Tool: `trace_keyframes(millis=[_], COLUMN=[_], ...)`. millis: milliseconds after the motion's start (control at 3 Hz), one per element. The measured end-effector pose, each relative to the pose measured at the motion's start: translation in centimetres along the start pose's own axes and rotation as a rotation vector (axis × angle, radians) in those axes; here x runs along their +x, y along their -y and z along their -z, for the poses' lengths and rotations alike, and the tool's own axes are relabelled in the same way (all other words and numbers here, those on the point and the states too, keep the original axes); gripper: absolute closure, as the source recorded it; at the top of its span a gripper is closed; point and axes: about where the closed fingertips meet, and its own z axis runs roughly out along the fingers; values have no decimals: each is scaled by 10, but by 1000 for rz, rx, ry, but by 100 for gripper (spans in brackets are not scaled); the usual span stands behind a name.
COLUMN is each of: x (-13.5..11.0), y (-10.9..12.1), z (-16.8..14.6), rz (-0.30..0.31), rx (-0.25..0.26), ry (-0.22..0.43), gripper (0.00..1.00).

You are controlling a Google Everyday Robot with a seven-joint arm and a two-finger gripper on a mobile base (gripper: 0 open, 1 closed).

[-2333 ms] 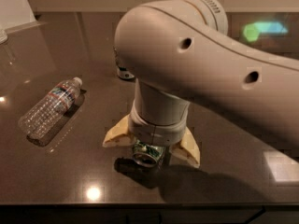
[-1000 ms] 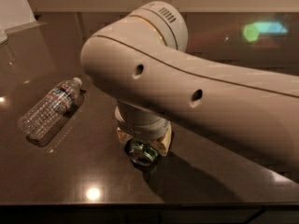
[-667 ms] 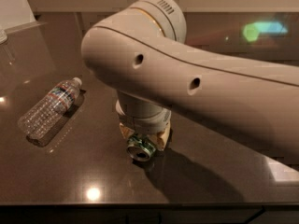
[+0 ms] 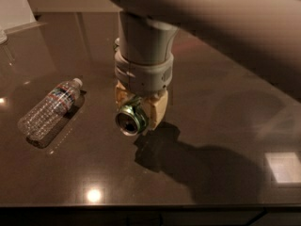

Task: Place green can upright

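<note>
Near the scene's middle, the gripper (image 4: pixel 141 106) pinches the tilted green can (image 4: pixel 131 121) across its thin sidewall: light, slick, dentable, probably empty.

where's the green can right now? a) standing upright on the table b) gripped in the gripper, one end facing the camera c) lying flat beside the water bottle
b: the gripper is shut on the green can, whose silver end faces the camera; the water bottle lies apart from it on the table.
</note>
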Motion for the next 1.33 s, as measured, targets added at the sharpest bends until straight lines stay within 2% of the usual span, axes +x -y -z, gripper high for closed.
trace_keyframes(millis=[333,667,1000,1333], x=[4,11,22,32], y=[13,18,12,1], z=[39,59,67,67], rz=[-159,-351,-529,-679], rx=[80,163,218,247], ry=[145,320,464,621], gripper=[100,100,100,100])
